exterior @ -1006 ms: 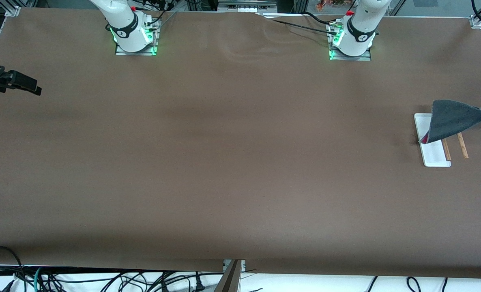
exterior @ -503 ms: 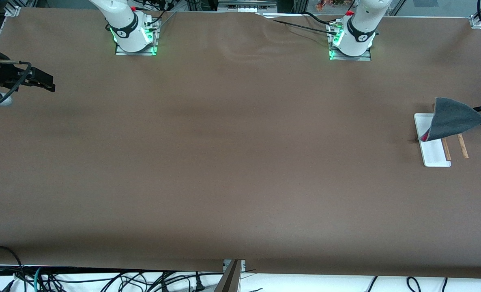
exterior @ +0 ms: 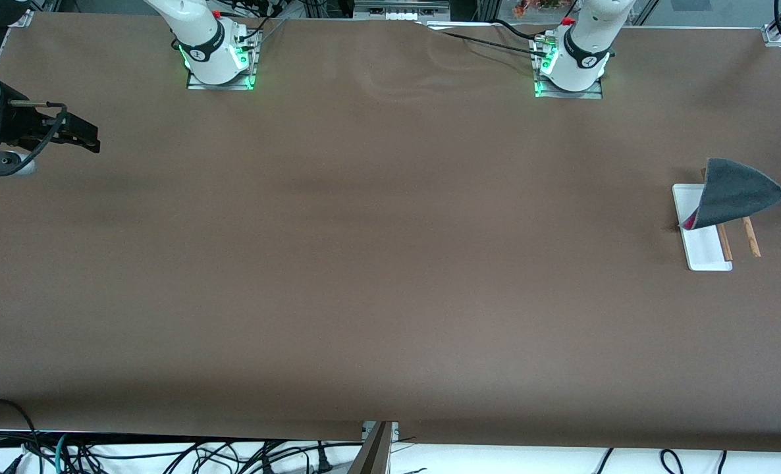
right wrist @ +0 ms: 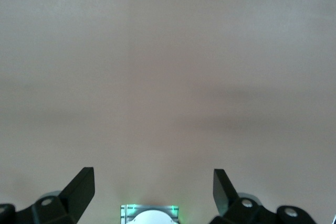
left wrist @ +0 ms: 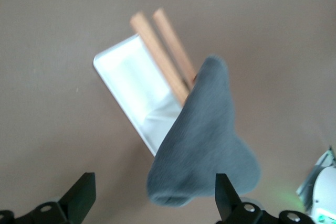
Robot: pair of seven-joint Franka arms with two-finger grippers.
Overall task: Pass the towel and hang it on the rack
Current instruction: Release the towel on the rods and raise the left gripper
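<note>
The towel (exterior: pixel 733 194) is seen draped over the rack (exterior: pixel 704 253), at the left arm's end of the counter (exterior: pixel 390 263). Its dark grey side is turned outward, and a small patch of pinkish-red shows at its lower corner above the rack's white base. The two brown rods (exterior: pixel 750 237) are covered along the part farther from the front camera and left bare along the nearer part. In the left wrist view the cloth (left wrist: pixel 205 140) is shown folded over the rods (left wrist: pixel 160 45), apart from the fingers (left wrist: pixel 79 198). The left claw (left wrist: pixel 155 198) is held with its fingers spread wide and nothing between them, just beside the towel. The right claw (exterior: pixel 81 135) is held over the right arm's end of the counter, its fingers (right wrist: pixel 79 190) likewise spread apart and empty.
</note>
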